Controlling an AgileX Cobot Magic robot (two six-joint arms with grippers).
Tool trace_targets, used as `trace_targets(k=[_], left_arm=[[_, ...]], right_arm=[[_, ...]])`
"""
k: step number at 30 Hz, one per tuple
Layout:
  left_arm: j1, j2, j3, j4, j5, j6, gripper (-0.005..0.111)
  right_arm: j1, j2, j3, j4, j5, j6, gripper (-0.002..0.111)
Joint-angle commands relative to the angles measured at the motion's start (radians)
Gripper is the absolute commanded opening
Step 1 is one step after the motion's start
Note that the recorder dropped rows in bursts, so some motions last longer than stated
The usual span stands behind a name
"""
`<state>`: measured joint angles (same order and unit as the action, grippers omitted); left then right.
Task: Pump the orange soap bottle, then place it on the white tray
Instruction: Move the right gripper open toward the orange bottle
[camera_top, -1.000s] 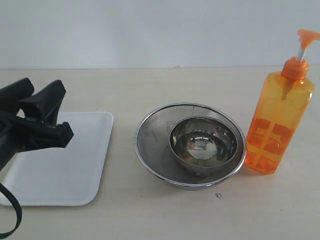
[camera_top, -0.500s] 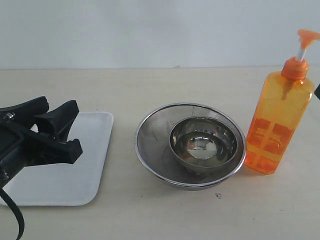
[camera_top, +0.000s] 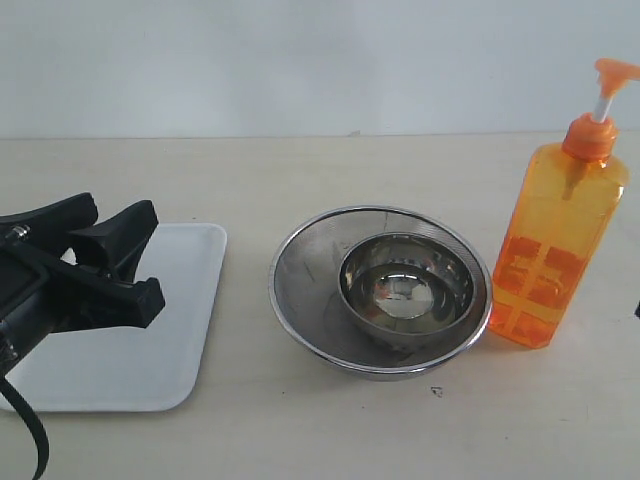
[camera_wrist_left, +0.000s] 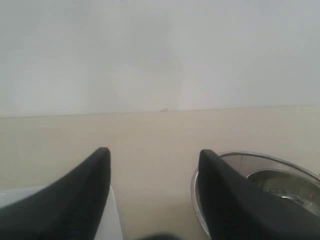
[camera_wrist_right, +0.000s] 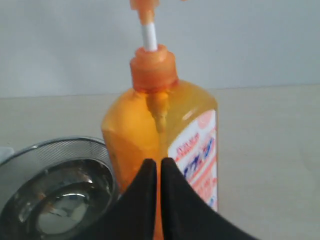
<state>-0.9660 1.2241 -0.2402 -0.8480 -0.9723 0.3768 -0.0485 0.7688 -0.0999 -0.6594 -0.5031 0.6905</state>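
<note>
The orange soap bottle (camera_top: 555, 245) stood upright just beside the steel strainer (camera_top: 300, 300), on the side away from the white tray (camera_top: 170, 350), which lay flat near the strainer's opposite side. My right pincer (camera_wrist_right: 159, 162) was pinched shut on nothing, its tips level with the bottle's body. My left pincer (camera_top: 120, 212) hung on the strainer's tray side, jaws apart and empty. To pump well, I judged I should bring the shut tips above the pump head and press straight down along the white stem, since a sideways push could tip so tall a bottle toward the strainer. My right wrist view showed the label and my closed tips but cropped the pump head. The exterior view showed that head whole, along with the tray, yet almost nothing of my right pincer.
</note>
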Motion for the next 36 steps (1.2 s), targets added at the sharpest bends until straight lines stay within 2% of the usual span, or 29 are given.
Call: trace_targets(k=[1,6,13,20,23,25,27,30,32,33,36], left_arm=[[0.003,-0.008,0.005,-0.001,0.001,-0.01,0.05],[0.003,-0.008,0.005,-0.001,0.001,-0.01,0.05],[0.003,-0.008,0.005,-0.001,0.001,-0.01,0.05],[0.003,-0.008,0.005,-0.001,0.001,-0.01,0.05],[0.003,-0.008,0.005,-0.001,0.001,-0.01,0.05],[0.003,-0.008,0.005,-0.001,0.001,-0.01,0.05],[0.003,-0.008,0.005,-0.001,0.001,-0.01,0.05],[0.003,-0.008,0.005,-0.001,0.001,-0.01,0.05],[0.003,-0.008,0.005,-0.001,0.001,-0.01,0.05],[0.003,-0.008,0.005,-0.001,0.001,-0.01,0.05],[0.003,-0.008,0.005,-0.001,0.001,-0.01,0.05]], right_arm=[[0.001,-0.003,0.09,0.264,-0.016,-0.24,0.0],[0.023,-0.003,0.1,0.382,-0.062,-0.285,0.0],[0.225,0.001,0.1,0.468,-0.125,-0.389,0.0],[0.418,0.01,0.1,0.817,-0.136,-0.776,0.001],[0.517,0.01,0.1,0.953,-0.15,-0.874,0.006],[0.585,0.01,0.1,1.027,-0.173,-0.986,0.016],[0.645,0.01,0.1,1.069,-0.194,-1.046,0.033],[0.707,0.012,0.1,1.073,-0.219,-1.043,0.075],[0.72,0.017,0.1,1.075,-0.219,-1.02,0.096],[0.72,0.022,0.1,1.075,-0.222,-0.995,0.101],[0.72,0.059,0.086,1.111,-0.222,-0.964,0.103]])
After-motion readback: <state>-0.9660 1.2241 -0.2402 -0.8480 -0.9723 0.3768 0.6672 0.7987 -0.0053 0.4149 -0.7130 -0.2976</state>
